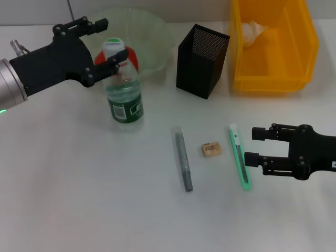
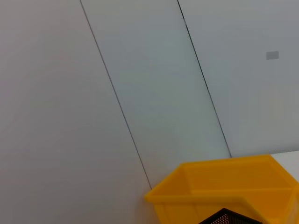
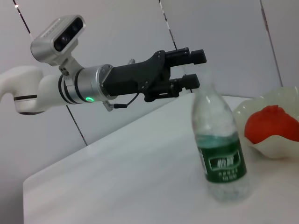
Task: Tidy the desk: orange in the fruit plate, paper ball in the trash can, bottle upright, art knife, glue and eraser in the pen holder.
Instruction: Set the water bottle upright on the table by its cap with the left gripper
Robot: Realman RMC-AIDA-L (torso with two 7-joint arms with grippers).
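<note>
The clear bottle point(image 1: 125, 92) with a green label stands upright on the white table. My left gripper point(image 1: 111, 39) is open at the bottle's cap, its fingers apart and not closed on it; the right wrist view shows this gripper point(image 3: 195, 68) beside the top of the bottle point(image 3: 219, 149). The orange point(image 1: 132, 58) lies in the pale green fruit plate point(image 1: 152, 31). The paper ball point(image 1: 252, 31) lies in the yellow bin point(image 1: 273, 73). My right gripper point(image 1: 250, 146) is open, just right of the green art knife point(image 1: 240, 157). The grey glue stick point(image 1: 182, 157) and the eraser point(image 1: 211, 149) lie on the table.
The black mesh pen holder point(image 1: 202, 60) stands between the plate and the bin. The left wrist view shows only the wall, the yellow bin point(image 2: 224, 191) and the pen holder's rim point(image 2: 229, 218).
</note>
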